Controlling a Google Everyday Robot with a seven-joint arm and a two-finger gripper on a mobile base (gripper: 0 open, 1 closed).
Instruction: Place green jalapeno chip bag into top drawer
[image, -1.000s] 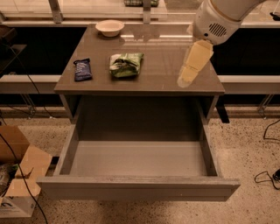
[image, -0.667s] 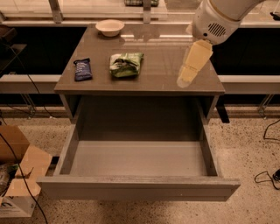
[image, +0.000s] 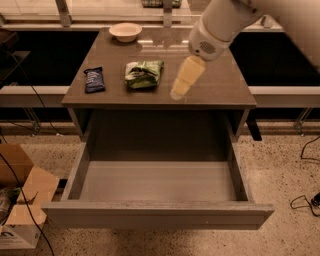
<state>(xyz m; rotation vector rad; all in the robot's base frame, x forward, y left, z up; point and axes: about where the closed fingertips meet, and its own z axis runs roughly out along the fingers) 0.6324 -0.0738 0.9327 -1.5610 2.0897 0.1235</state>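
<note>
gripper (image: 181, 82): hanging over the tabletop (image: 220, 85), right of the bag and apart from it; carrying nothing; whether it is open or closed cannot be told.
green jalapeno chip bag (image: 143, 74): lying crumpled on the tabletop, between the blue packet (image: 94, 80) and the gripper.
top drawer (image: 157, 180): standing pulled out below the tabletop, grey floor showing.
bowl (image: 125, 31): sitting at the tabletop's far edge.

You have one green jalapeno chip bag (image: 144, 74), one dark-blue packet (image: 94, 80) and one pale bowl (image: 125, 31) on one table (image: 222, 86). Add one open top drawer (image: 160, 216), one cardboard box (image: 25, 196), and one gripper (image: 181, 83) over the tabletop near the bag.
</note>
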